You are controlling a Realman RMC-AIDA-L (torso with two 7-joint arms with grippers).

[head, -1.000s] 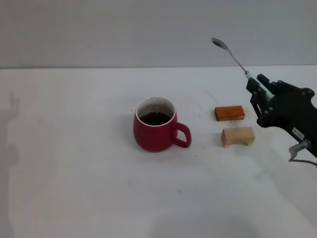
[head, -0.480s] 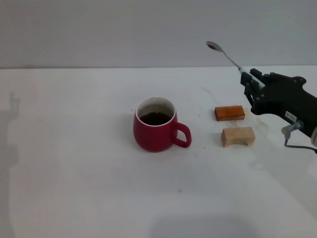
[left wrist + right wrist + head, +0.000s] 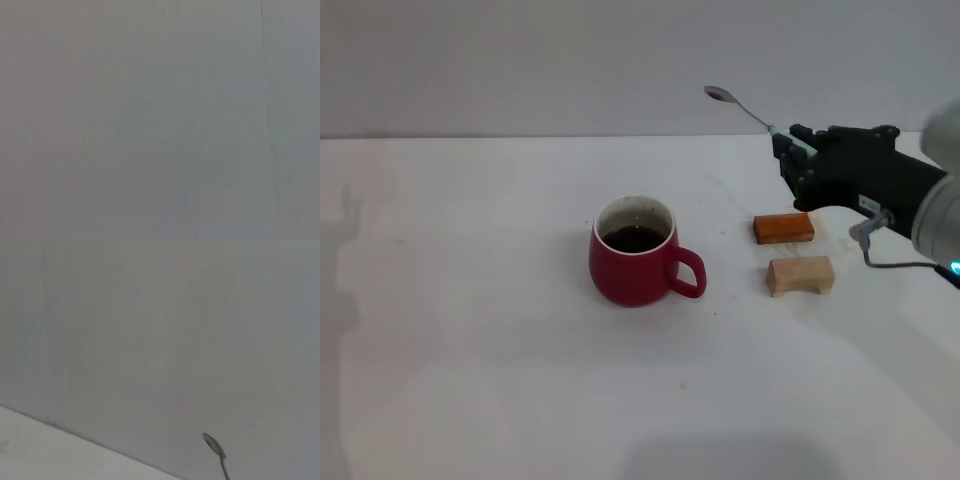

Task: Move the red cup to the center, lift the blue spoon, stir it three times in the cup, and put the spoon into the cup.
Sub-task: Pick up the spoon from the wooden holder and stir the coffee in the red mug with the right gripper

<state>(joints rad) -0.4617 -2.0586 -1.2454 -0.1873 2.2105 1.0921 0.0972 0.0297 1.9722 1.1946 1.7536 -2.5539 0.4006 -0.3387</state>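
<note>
One slim silver-bowled, pale-blue-handled spoon (image 3: 745, 111) clamped in my right gripper (image 3: 790, 152), above table, right of glossy dark-red ceramic mug (image 3: 632, 265); wrist view shows only bowl.

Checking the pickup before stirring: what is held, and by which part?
The right end effector holds the slim silver-bowled, blue-handled spoon by its handle end, bowl pointing up.

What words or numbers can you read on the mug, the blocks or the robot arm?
There is no text that can be read.
The red cup: plain, no print.
The orange-brown block and the wooden block: no marks.
The right gripper, holding the blue spoon: a small white sticker sits on the arm behind it, too small to read.
The left gripper is out of view.
</note>
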